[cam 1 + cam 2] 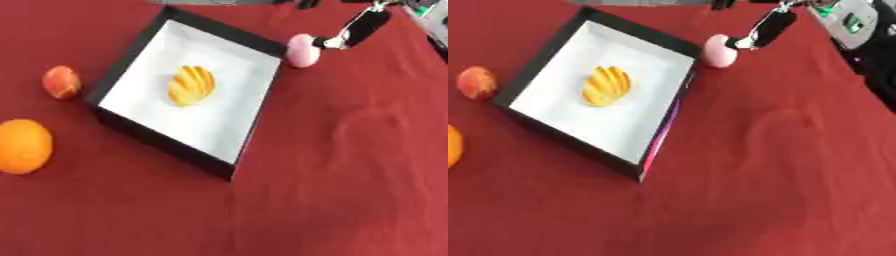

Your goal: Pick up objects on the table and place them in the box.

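Pink object (303, 50), a rounded egg-like shape with its long axis roughly twelve to six o'clock, sits on the red tablecloth (350, 175) just outside the box's (131, 60) corner at two o'clock. Right hand (360, 27) touches its two-o'clock side; whether its fingers grip it, I cannot tell. Inside the white-floored box lies a ridged yellow piece (191, 85). At nine o'clock of the box lie a reddish fruit (61, 82) and an orange (24, 146).

Table (350, 190) under a wrinkled dark red cloth, evenly lit.
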Action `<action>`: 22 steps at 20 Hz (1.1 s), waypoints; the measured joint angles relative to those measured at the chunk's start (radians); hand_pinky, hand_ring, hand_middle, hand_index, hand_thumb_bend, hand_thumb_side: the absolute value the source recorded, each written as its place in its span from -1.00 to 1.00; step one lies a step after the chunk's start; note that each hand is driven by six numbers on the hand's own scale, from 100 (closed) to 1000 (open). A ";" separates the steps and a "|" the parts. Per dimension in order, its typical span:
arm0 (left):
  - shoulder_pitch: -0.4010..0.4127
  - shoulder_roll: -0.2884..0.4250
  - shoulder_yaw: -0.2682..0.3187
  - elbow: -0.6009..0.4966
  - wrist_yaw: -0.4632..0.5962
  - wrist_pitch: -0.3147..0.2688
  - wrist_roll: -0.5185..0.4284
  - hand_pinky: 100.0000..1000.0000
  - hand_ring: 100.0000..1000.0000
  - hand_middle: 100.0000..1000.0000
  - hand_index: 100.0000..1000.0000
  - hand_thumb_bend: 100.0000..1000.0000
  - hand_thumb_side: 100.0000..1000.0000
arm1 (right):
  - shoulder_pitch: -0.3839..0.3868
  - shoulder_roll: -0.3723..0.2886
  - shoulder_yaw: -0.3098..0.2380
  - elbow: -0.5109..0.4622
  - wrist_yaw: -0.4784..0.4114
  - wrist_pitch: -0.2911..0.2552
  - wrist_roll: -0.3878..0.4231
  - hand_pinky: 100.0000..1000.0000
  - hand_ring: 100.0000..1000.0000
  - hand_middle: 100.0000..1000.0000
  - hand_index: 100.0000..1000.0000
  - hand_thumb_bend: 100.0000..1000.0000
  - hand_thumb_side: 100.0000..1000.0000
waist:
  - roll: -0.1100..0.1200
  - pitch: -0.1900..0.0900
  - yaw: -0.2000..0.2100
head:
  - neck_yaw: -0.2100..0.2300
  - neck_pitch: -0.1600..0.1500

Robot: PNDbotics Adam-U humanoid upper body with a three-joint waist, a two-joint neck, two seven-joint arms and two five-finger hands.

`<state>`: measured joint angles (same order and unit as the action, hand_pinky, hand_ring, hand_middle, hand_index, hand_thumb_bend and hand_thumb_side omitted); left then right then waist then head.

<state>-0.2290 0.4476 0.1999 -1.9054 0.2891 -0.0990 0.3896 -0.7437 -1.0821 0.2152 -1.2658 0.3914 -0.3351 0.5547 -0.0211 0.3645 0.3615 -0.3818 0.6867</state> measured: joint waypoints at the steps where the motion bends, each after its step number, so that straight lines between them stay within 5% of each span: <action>1: 0.000 0.000 0.000 0.000 0.000 0.000 0.000 0.72 0.58 0.54 0.56 -0.90 0.53 | 0.000 0.004 -0.001 0.009 0.004 -0.001 0.000 0.84 0.70 0.61 0.78 -0.60 -0.42 | 0.000 0.003 0.003 | 0.000 -0.004; 15: -0.001 -0.009 0.000 0.000 0.001 -0.002 -0.006 0.72 0.58 0.55 0.56 -0.90 0.54 | -0.001 0.022 -0.022 0.074 0.063 -0.011 -0.014 0.82 0.68 0.54 0.76 -0.54 -0.42 | 0.000 0.037 0.009 | 0.000 -0.014; 19: -0.002 -0.009 0.000 0.000 0.001 -0.002 -0.006 0.73 0.59 0.55 0.56 -0.90 0.55 | 0.000 0.023 -0.024 0.085 0.083 -0.008 -0.020 0.75 0.55 0.17 0.48 -0.61 -0.55 | 0.000 0.038 0.009 | 0.000 -0.015; 22: -0.002 -0.009 0.000 0.000 0.001 -0.003 -0.009 0.73 0.59 0.55 0.56 -0.90 0.54 | -0.001 0.028 -0.024 0.086 0.083 -0.010 -0.027 0.67 0.40 -0.04 0.27 -0.86 -0.86 | 0.000 0.038 0.009 | 0.000 -0.014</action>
<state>-0.2306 0.4385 0.2000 -1.9054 0.2901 -0.1017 0.3804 -0.7444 -1.0538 0.1911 -1.1799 0.4742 -0.3448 0.5281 -0.0211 0.4023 0.3707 -0.3815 0.6725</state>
